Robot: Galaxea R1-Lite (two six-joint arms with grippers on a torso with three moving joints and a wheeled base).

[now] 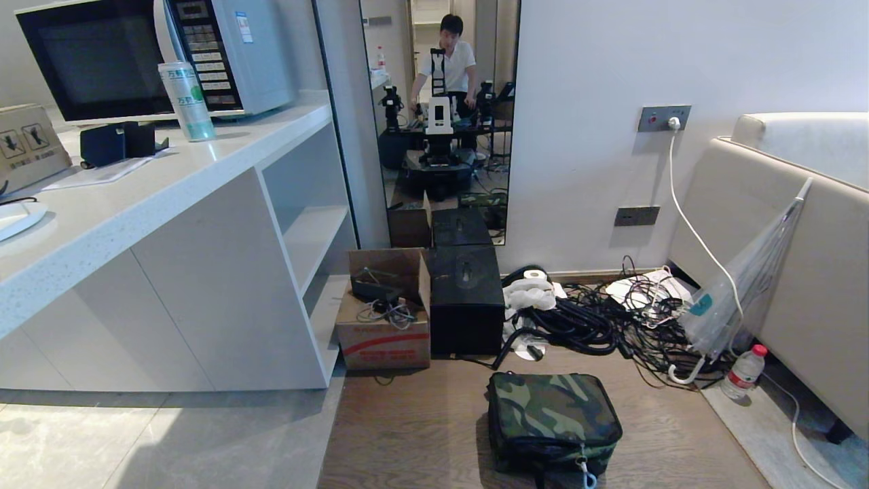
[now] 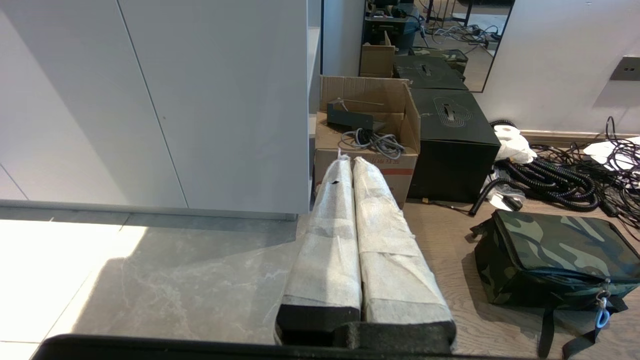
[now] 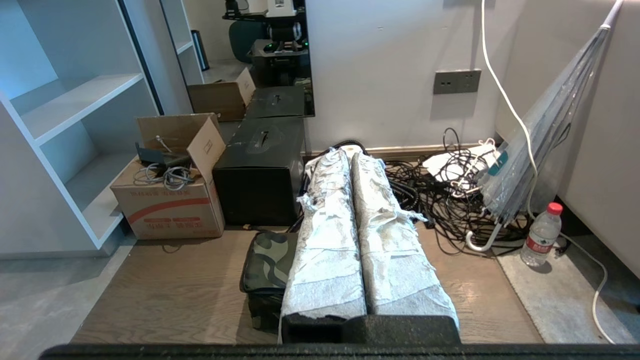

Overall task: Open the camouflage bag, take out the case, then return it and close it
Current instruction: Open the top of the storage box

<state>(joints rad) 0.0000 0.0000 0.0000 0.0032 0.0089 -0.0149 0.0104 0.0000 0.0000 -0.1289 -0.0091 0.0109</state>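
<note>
The camouflage bag [image 1: 553, 421] is blotched green, brown, black and tan, with a pale blue zipper pull [image 1: 588, 477] at its 6 o'clock edge. At 11 o'clock from it stand a black box [image 1: 466, 299] and a brown cardboard carton [image 1: 384, 319] with a red stripe. Both grippers wear whitish wrapping, and a clear bottle [image 1: 743, 372] at 3 o'clock has a red cap.

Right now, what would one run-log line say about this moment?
stage: not started | camouflage bag: zipped, on floor | left gripper: shut, clear of bag | right gripper: shut, clear of bag
</note>
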